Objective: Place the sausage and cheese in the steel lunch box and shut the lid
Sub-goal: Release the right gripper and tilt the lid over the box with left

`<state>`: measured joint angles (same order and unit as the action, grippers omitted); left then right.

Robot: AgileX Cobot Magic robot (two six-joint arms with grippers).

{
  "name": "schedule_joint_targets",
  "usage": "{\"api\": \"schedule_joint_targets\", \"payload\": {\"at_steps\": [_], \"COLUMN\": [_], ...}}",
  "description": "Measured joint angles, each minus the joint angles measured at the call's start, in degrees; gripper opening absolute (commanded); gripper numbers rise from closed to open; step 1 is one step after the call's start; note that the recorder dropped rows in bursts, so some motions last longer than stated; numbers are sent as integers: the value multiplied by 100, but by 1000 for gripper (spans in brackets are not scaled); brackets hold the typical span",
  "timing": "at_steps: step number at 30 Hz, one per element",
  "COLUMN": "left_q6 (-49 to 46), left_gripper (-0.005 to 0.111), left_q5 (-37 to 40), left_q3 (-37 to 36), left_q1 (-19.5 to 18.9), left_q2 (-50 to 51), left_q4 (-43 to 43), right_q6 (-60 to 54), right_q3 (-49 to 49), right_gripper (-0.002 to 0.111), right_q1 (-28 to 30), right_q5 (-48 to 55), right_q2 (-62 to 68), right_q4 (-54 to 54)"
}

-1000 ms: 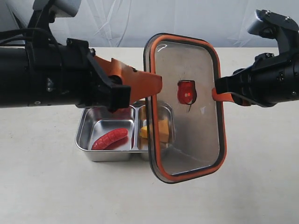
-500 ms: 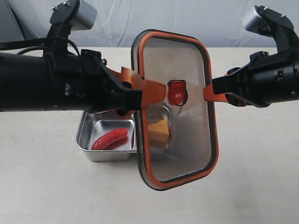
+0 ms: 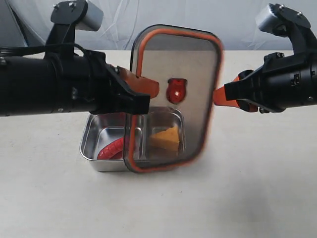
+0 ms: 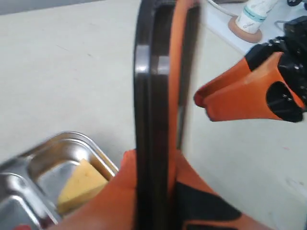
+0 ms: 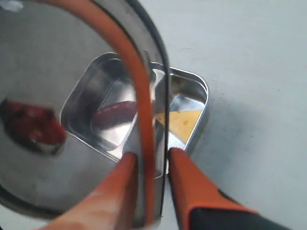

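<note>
One view, the left wrist's, shows left gripper (image 4: 152,165) clenched on the lid (image 4: 151,72), lower centre; right gripper (image 4: 201,99) released, upper right.

The left arm (image 3: 44,87) and the right arm (image 3: 292,82) reach in level from opposite sides, the left gripper (image 3: 147,89) pinched tight on one long edge of the lid (image 3: 193,59), the right gripper (image 3: 220,96) holding its orange fingers (image 5: 192,182) slightly parted astride the opposite edge, one standing clear.
</note>
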<state>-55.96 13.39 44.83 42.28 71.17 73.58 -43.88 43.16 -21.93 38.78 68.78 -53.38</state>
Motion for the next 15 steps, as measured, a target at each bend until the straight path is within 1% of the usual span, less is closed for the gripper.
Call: {"api": "schedule_joint_targets", "payload": {"at_steps": [1,2,5,8,12,15], "left_q6": [-30,-30,-41,-41,-61,-61], "left_gripper": [0,0,0,0,0,0], "left_q5": [-203,-430,-832,-1040,-1127,-1138], "left_q3": [0,0,0,0,0,0], "left_q1": [0,0,0,0,0,0], "left_q2": [-24,-67,-164,-205,-205,-205], "left_q4": [-160,-301,-652,-1039,-2002,-2901], "right_q6": [-11,-11,89,143,330,511], "right_q3": [0,0,0,0,0,0], "right_gripper": [47,48,48,48,48,48], "right_q1": [0,0,0,0,0,0], "right_q5": [0,-40,-184,-307,-367,-369], "right_q2": [-3,-3,-13,-13,-13,-13], "right_q4": [51,100,264,358,592,785]}}
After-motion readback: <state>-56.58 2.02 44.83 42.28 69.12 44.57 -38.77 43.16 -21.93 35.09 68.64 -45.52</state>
